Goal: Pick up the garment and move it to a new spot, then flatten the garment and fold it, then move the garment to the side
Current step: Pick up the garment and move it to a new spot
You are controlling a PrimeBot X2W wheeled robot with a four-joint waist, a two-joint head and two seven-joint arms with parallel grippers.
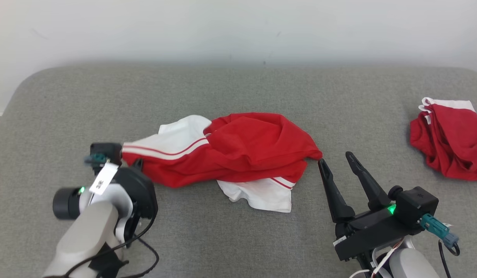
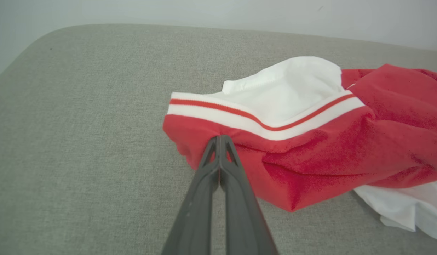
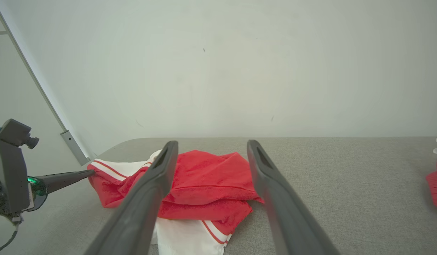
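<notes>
A red and white garment [image 1: 238, 154] lies crumpled in the middle of the grey padded surface [image 1: 238, 88]. My left gripper [image 1: 121, 155] is at its left end. In the left wrist view that gripper [image 2: 220, 137] is shut, tips pinching the red cloth [image 2: 310, 148] just below the white striped band. My right gripper [image 1: 335, 158] stands open just right of the garment's right corner, nothing between its fingers. The right wrist view looks between the open fingers [image 3: 212, 143] at the garment [image 3: 204, 177], with the left gripper [image 3: 92, 173] at its left edge.
A second red and white garment [image 1: 450, 143] lies folded at the far right edge of the surface. A pale wall [image 1: 238, 31] runs behind. Bare grey surface stretches in front of the garment and between the two garments.
</notes>
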